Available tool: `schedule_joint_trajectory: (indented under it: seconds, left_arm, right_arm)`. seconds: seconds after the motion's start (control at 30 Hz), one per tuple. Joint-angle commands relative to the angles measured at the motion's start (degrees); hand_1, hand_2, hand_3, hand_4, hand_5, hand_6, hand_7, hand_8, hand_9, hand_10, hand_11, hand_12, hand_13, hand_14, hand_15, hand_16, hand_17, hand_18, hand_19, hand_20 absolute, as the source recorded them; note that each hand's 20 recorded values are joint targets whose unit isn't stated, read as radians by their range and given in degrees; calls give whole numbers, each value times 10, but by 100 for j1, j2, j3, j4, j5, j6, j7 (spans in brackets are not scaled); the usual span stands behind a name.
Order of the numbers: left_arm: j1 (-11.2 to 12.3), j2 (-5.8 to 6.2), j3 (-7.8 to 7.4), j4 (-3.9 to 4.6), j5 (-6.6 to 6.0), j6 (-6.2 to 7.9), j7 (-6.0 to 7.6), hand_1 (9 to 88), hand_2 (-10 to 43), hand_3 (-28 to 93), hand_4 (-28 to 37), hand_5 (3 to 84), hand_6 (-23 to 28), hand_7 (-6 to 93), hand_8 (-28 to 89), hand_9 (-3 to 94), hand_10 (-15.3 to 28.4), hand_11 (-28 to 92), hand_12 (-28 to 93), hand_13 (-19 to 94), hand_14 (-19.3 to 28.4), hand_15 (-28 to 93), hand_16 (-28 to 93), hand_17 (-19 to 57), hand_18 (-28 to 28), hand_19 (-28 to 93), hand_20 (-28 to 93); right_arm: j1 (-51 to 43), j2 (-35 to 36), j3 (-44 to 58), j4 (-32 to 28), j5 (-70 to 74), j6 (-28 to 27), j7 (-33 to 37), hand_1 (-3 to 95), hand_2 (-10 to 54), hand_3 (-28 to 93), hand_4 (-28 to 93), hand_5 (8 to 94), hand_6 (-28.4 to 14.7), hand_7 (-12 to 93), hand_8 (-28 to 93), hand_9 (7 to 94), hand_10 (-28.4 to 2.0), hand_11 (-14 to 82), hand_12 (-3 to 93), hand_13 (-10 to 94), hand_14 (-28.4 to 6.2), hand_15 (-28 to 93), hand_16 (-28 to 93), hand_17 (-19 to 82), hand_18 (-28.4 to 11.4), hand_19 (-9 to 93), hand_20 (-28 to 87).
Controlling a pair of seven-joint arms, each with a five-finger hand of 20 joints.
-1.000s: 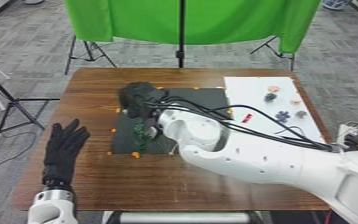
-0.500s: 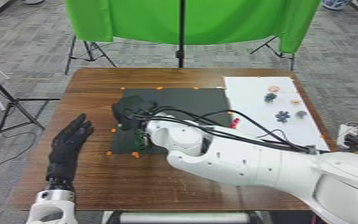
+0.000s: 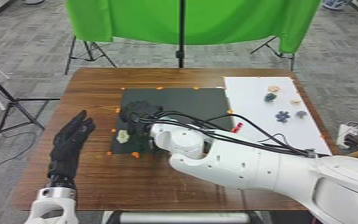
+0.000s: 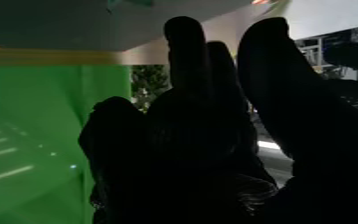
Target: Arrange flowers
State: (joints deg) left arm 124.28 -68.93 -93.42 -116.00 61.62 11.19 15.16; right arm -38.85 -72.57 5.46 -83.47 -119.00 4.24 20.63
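In the head view, two black-gloved hands over one brown worktop point(image 3: 202, 180). Toward its left edge, the left hand point(image 3: 67, 142), fingers extended and open, apart from the dark mat point(image 3: 189, 97). Over the mat's left part, the right hand point(image 3: 140, 110). Below the right hand, on the mat, one pale flower point(image 3: 123, 136), close to the left edge, and just right of it some dark greenery point(image 3: 143, 143). On one white sheet point(image 3: 251, 97), five flower heads counted: one pink point(image 3: 274, 88), one peach point(image 3: 295, 101), three dark or greyish point(image 3: 283, 116). By the sheet's left edge, one small red item point(image 3: 237, 127).

In the right wrist view, the right hand point(image 4: 202, 150) with fingers partly closed, some dark greenery visible between them. Behind, one green cloth point(image 4: 42, 110).
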Motion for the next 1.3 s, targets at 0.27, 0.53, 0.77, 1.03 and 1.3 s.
schedule_joint_trajectory:
  seconds: [0.27,0.53,0.77,1.03,1.3]
  left_arm:
    - [264,-131,-92,-56,-52,-31,-29,317,-95,608,-172,339,77,39,-36,322,128,132,129,240,168,179,9,14,137,93,166]
    - [408,-186,-165,-117,-58,-60,-59,311,-95,612,-175,343,75,40,-35,323,128,133,132,241,169,182,9,14,137,92,167]
    - [362,-206,-158,-126,8,-144,-155,309,-95,613,-177,347,77,40,-36,323,128,134,133,242,169,183,8,13,137,92,168]
    - [357,-222,-170,-127,61,-225,-241,308,-88,613,-177,352,78,39,-35,325,129,135,133,245,173,187,8,13,137,94,168]
    - [393,-253,-202,-141,119,-412,-375,310,-84,611,-176,357,79,39,-35,332,133,137,133,253,178,198,8,15,141,120,180]
  right_arm:
    - [-843,2158,2444,-2266,62,579,689,419,-95,683,-183,534,-15,162,-84,679,-151,193,220,847,-41,647,341,632,-109,932,607]
    - [-2239,3561,4057,-2504,-101,-372,1292,374,-95,655,-152,575,-23,140,-70,686,-168,190,227,825,-62,653,344,610,-123,932,611]
    - [-2744,3765,4247,-1886,-330,-699,1545,365,-95,640,-137,578,-23,137,-68,684,-174,201,240,819,-69,660,343,608,-128,932,615]
    - [-3162,3750,4569,-1378,-577,-755,1868,365,-95,641,-134,574,-16,142,-70,676,-174,207,246,818,-71,665,340,608,-129,932,615]
    - [-3586,3757,4819,-1288,-703,-910,1945,368,-95,644,-135,573,-13,146,-71,676,-173,211,246,816,-73,669,339,608,-129,932,615]
